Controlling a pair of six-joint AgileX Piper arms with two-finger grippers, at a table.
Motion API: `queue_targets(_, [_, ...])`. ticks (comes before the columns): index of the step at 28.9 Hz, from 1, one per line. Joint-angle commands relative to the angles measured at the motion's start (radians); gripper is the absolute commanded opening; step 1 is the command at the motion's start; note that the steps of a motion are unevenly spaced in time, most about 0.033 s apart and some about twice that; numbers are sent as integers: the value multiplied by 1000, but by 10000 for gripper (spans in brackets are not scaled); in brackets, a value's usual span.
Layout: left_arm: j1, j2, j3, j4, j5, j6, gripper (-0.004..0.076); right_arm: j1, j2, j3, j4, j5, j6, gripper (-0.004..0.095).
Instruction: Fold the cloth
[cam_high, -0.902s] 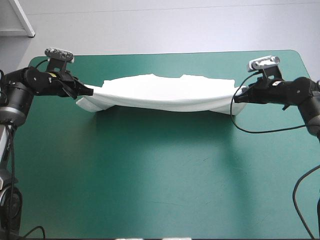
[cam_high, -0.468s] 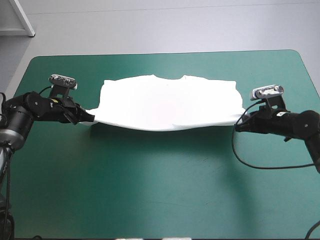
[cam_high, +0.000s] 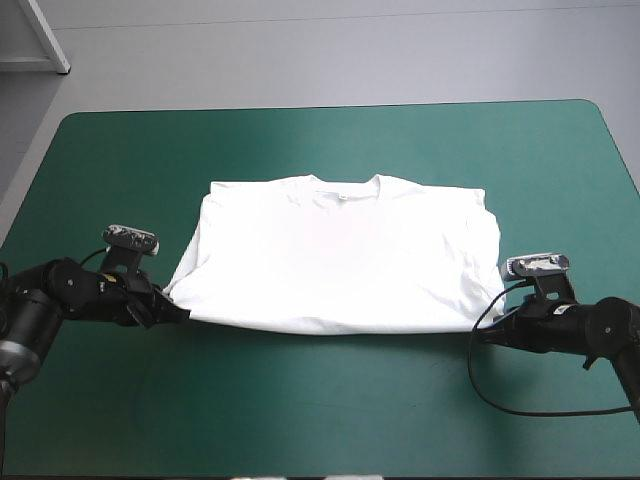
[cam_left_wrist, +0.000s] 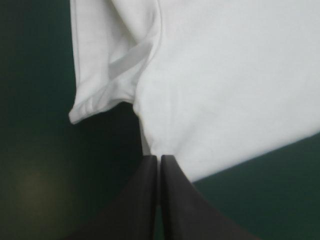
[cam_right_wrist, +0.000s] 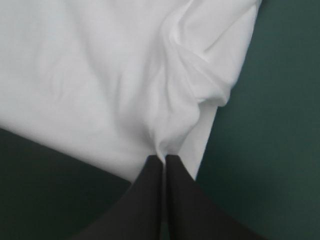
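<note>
1. The white short-sleeved T-shirt (cam_high: 340, 255) is held with its near edge raised over the middle of the teal-green tabletop (cam_high: 320, 410), its collar toward the far edge.
2. The left claw (cam_high: 184, 315), with black fin-shaped fingers, is clamped on the shirt's near left corner.
3. The right claw (cam_high: 480, 336) pinches the near right corner, low over the tabletop.

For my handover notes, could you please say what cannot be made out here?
High view: the left end effector and right end effector hide the gripped corners of the T-shirt.
Both wrist views: most of the T-shirt is cut off.
Pinched cloth: hidden between the fingers.
</note>
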Motion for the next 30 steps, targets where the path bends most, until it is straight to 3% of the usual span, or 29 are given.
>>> queue_targets(1, [0,-77,60,-18,21,-31,19,-7,-48,19,-35,45,42,-13])
queue_targets(12, [0,-135,190,-16,50,-41,19,-7,-90,89,-38,95,96,-8])
queue_targets(16, [0,-135,190,-20,49,-41,23,-7,-90,93,-38,89,76,120])
queue_targets(18, [0,-135,190,-20,59,-40,70,-7,-90,93,-38,87,74,234])
queue_targets(21, [0,-135,190,-20,88,-37,256,-7,-90,93,-34,85,74,415])
queue_targets(24, [0,-141,178,-30,124,-72,455,-7,-114,81,-34,62,81,451])
queue_targets(27, [0,-197,123,-23,60,-107,465,-7,-169,27,-36,12,84,419])
queue_targets(30, [0,-254,-36,-23,-85,-159,445,-7,-222,-132,-40,-66,111,414])
